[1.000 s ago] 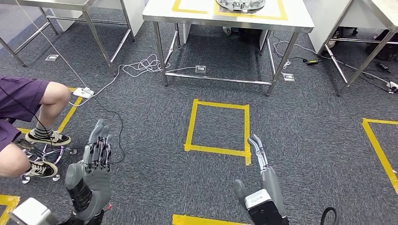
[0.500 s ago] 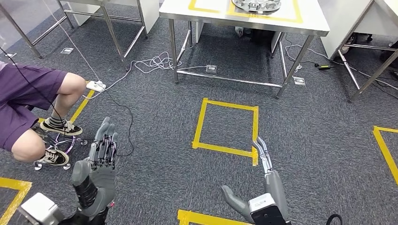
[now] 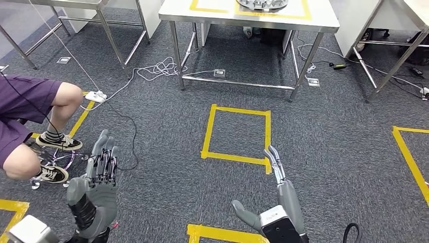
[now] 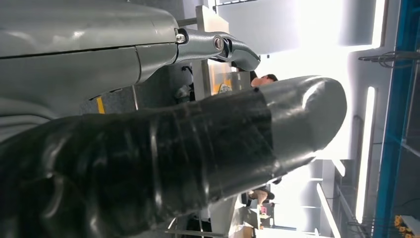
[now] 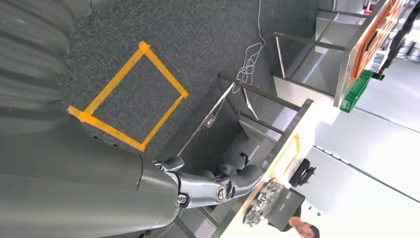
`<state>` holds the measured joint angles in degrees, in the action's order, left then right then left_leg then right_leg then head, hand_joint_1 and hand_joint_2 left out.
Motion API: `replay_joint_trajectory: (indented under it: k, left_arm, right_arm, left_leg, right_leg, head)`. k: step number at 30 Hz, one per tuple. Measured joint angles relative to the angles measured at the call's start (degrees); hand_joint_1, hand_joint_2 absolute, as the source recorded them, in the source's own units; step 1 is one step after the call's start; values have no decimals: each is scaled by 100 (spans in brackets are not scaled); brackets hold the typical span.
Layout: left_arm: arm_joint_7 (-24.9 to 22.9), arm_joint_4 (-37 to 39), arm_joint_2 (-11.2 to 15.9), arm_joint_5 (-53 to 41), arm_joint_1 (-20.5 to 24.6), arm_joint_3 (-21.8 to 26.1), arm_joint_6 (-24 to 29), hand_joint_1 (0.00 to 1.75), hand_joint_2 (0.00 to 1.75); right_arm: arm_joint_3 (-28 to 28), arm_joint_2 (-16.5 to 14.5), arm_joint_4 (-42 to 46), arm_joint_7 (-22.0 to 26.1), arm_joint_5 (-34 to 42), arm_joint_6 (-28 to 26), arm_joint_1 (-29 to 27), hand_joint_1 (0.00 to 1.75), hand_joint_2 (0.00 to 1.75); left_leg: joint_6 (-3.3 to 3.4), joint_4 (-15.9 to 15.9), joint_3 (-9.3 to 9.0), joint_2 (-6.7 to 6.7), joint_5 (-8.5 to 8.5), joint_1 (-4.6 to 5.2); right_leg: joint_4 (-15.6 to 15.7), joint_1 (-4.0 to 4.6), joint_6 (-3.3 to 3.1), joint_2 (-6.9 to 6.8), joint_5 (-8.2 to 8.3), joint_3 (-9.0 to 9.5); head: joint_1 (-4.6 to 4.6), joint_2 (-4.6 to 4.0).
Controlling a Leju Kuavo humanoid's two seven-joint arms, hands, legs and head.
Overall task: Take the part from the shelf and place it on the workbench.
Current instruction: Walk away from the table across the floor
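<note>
Round silver metal part (image 3: 262,4) is lying on the white workbench (image 3: 324,20), likely heavy and rigid, best gripped at its rim; left hand (image 3: 98,185) and right hand (image 3: 275,202) are hovering open, holding nothing.

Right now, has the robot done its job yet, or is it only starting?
A round metal part already lies on the white workbench ahead; whether the robot put it there, I cannot tell. Both the left hand and right hand hold nothing, fingers apart. The yellow floor square lies between robot and bench.

My head camera is looking down from high at the carpet (image 3: 329,131) and worktop (image 3: 324,20). Both wrist cameras are sitting close behind their hands; the right one is sharing the tape square (image 5: 130,96).
</note>
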<state>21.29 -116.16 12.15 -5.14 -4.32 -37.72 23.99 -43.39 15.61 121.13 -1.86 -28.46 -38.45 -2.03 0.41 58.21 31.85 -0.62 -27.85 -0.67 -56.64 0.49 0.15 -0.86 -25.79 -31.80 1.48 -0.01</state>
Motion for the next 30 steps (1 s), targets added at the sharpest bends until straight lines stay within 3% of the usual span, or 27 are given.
replay_joint_trajectory:
  k: [3,5,8,9,10,11,12,14,16,18,20,21,23,25,26,27,28,30]
  left_arm:
    - [0,-1,1,0,0,5,-2,0,0]
    - [0,-1,0,-1,0,11,-4,0,0]
    - [0,1,-1,-2,-5,16,-6,0,0]
    - [0,2,-1,-2,-8,18,-7,0,0]
    - [2,3,0,-1,-11,19,-8,0,0]
    - [6,3,0,0,-14,20,-9,0,0]
    - [10,3,0,2,-17,21,-10,0,0]
    - [21,3,0,9,-18,24,-11,0,0]
    - [30,3,0,23,-14,26,-14,0,0]
    - [37,2,0,37,-17,29,-18,0,0]
    - [45,1,1,43,-24,34,-21,0,0]
    - [48,1,1,44,-23,38,-21,0,0]
    - [50,4,1,44,-26,40,-22,0,0]
    - [49,12,4,44,-40,41,-23,0,0]
    - [48,16,7,45,-48,42,-22,0,0]
    - [48,18,9,45,-55,43,-22,0,0]
    - [48,18,9,46,-60,44,-21,0,0]
    - [50,16,9,45,-53,45,-22,0,0]
  right_arm:
    - [-9,1,0,-4,-18,-2,0,0,175]
    - [-16,2,0,-10,-35,-5,-2,0,175]
    - [-25,2,0,-22,-60,-9,-7,0,175]
    - [-28,2,0,-27,-67,-9,-10,0,175]
    - [-31,2,0,-31,-76,-9,-12,0,175]
    - [-32,2,0,-34,-86,-9,-12,0,175]
    - [-34,2,0,-35,-96,-9,-12,0,175]
    - [-37,3,-1,-35,-111,-9,-9,0,175]
    - [-39,3,-1,-36,-129,-9,-4,0,175]
    - [-40,1,-2,-34,-145,-9,1,0,175]
    - [-41,-4,-2,-31,-156,-9,12,0,175]
    - [-41,-7,-3,-30,-158,-9,18,0,175]
    - [-41,-9,-6,-28,-162,-8,21,0,175]
    - [-42,-11,-11,-27,-162,-7,20,0,175]
    - [-42,-13,-14,-27,-162,-7,20,0,175]
    - [-42,-16,-18,-27,-162,-7,21,0,175]
    - [-42,-19,-21,-28,-162,-7,22,0,175]
    - [-43,-24,-24,-27,-162,-8,22,0,175]
  left_leg:
    - [103,-124,-53,26,14,21]
    - [165,-160,-88,52,63,-4]
    - [211,-161,-59,96,110,-21]
    - [214,-149,-41,119,116,-22]
    - [212,-136,-28,147,116,-22]
    - [207,-121,-21,181,114,-24]
    - [201,-107,-20,216,110,-25]
    - [166,-87,1,292,109,-28]
    - [84,-75,71,368,143,-47]
    - [-13,-93,127,440,190,-74]
    - [-70,-11,207,365,133,-77]
    - [-87,181,310,283,19,-72]
    - [-113,878,654,143,-320,-70]
    - [-136,1440,921,117,-495,-71]
    - [-137,1433,902,106,-439,-70]
    - [-129,1203,761,79,-300,-68]
    - [-112,810,521,1,-133,-64]
    - [-56,124,125,-182,30,-33]
  right_leg:
    - [-9,-3,105,-20,4,-21]
    - [-175,-17,182,-7,-126,-118]
    - [-1165,-67,274,29,-662,-538]
    - [-1483,-85,291,30,-769,-667]
    - [-1625,-100,302,31,-770,-722]
    - [-1548,-113,305,34,-663,-679]
    - [-1254,-126,299,51,-470,-541]
    - [-490,-146,259,223,-158,-175]
    - [-97,-138,208,362,-95,15]
    - [-37,-119,152,307,-88,33]
    - [49,-129,80,202,-43,66]
    - [91,-137,43,144,-22,82]
    - [103,-121,5,41,-12,69]
    - [84,-102,-4,-67,-12,37]
    - [73,-95,-4,-120,-13,26]
    - [60,-91,1,-172,-15,20]
    - [42,-86,11,-220,-21,20]
    - [0,-60,62,-298,-44,16]
  head:
    - [7,-1]
    - [-5,-1]
    - [-102,1]
    - [-126,0]
    - [-145,0]
    - [-164,-1]
    - [-184,-1]
    - [-209,-1]
    - [-221,0]
    - [-234,0]
    - [-216,-1]
    - [-181,0]
    - [-103,-1]
    - [-59,-1]
    - [-39,-1]
    - [-18,-1]
    - [7,-1]
    - [41,-1]
